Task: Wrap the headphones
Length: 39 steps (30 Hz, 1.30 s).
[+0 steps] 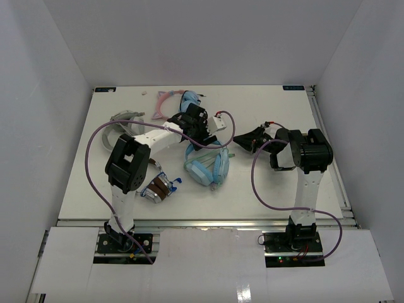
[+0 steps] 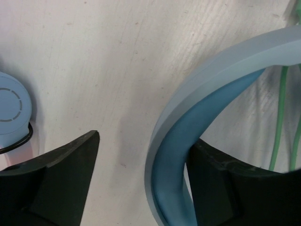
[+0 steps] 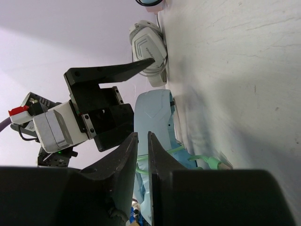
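Observation:
The light blue headphones (image 1: 208, 165) lie mid-table with their earcups folded together. My left gripper (image 1: 203, 126) hangs over them, open. In the left wrist view its jaws (image 2: 146, 139) straddle the blue headband (image 2: 169, 141), which rests against the right finger and stands well apart from the left one. The pale green cable (image 2: 281, 117) runs beyond the band. My right gripper (image 1: 252, 140) sits to the right of the headphones. Its jaws (image 3: 142, 136) stand almost together, holding nothing, beside the light blue earcup shell (image 3: 153, 113).
A pink cat-ear pair (image 1: 170, 101) lies at the back, its blue earcup (image 2: 11, 108) close to my left fingers. A grey pair (image 1: 123, 120) sits back left. A brown and silver pair (image 1: 158, 188) lies near the left arm. White walls close in three sides.

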Motion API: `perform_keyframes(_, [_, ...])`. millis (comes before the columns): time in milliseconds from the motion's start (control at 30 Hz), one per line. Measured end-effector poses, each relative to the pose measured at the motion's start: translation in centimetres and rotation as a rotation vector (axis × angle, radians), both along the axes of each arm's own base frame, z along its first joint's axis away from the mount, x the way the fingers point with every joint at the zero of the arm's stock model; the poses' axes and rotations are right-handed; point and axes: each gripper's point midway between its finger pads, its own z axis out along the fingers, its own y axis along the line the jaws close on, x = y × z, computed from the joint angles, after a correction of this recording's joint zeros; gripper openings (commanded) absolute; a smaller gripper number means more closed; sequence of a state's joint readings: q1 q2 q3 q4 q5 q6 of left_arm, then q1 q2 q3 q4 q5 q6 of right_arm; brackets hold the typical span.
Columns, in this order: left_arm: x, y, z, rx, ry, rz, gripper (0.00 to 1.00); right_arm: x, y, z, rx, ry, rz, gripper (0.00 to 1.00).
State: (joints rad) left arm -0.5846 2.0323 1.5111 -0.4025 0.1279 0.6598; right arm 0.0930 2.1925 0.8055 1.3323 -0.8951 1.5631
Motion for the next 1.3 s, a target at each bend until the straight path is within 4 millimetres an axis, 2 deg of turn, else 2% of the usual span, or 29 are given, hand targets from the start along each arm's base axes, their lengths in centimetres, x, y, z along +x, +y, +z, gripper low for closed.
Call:
perform_keyframes(300, [0.8,0.3,1.5,-0.009,-0.056,0.034,0.86,0.0,-0.1,-0.1,0.000,0.004,-0.004,0.20])
perform_keyframes(367, [0.9,0.3,2.0,-0.017,-0.070,0.041,0.97,0.0,-0.1,-0.1,0.000,0.003,-0.005,0.20])
perform_keyframes(400, [1.0,0.3,2.3,-0.019,-0.077,0.045,0.98,0.0,-0.1,-0.1,-0.001,0.003,-0.005,0.20])
perform_keyframes(700, [2.0,0.5,5.0,-0.054,-0.148,0.095,0.98,-0.6,-0.2,0.3,-0.001,0.006,-0.006,0.20])
perform_keyframes(900, [2.1,0.6,4.7,-0.054,-0.150,0.108,0.98,-1.0,-0.2,1.1,0.000,-0.011,-0.005,0.20])
perform_keyframes(1133, [1.6,1.1,3.8,-0.035,-0.130,0.112,0.98,-1.0,-0.2,1.1,-0.007,-0.022,-0.006,0.19])
perform_keyframes(1300, [1.6,1.2,3.7,-0.035,-0.128,0.119,0.98,-1.6,-0.4,2.0,-0.075,-0.155,-0.005,0.19])
